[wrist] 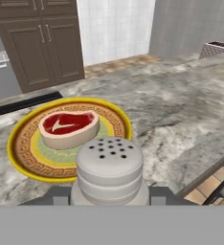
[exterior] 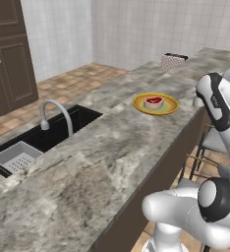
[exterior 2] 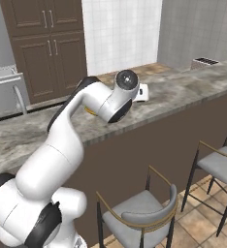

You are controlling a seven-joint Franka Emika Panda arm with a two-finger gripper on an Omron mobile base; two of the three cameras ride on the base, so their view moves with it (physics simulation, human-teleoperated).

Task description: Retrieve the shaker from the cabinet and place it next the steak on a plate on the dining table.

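My gripper (wrist: pixel 109 197) is shut on the shaker (wrist: pixel 110 167), a pale grey cylinder with a perforated cap, held upright between the dark fingertips (wrist: pixel 56 194). It is just in front of the yellow, orange-rimmed plate (wrist: pixel 18 143), close above the dining table (wrist: pixel 181 110). On the plate lies the steak (wrist: pixel 68 127), red with a pale rim. From the left base camera the plate (exterior: pixel 170 105) and steak (exterior: pixel 154 102) sit mid-counter, with the hand and shaker (exterior: pixel 195 98) just to their right. The cabinet is out of view.
A black sink with a curved faucet (exterior: pixel 55 113) and a white strainer (exterior: pixel 16 156) lies left of the plate. A toaster (exterior: pixel 173 60) stands farther along the counter. Grey stools (exterior 2: pixel 139 208) line the near side. Tall dark cupboards (exterior 2: pixel 47 43) stand beyond.
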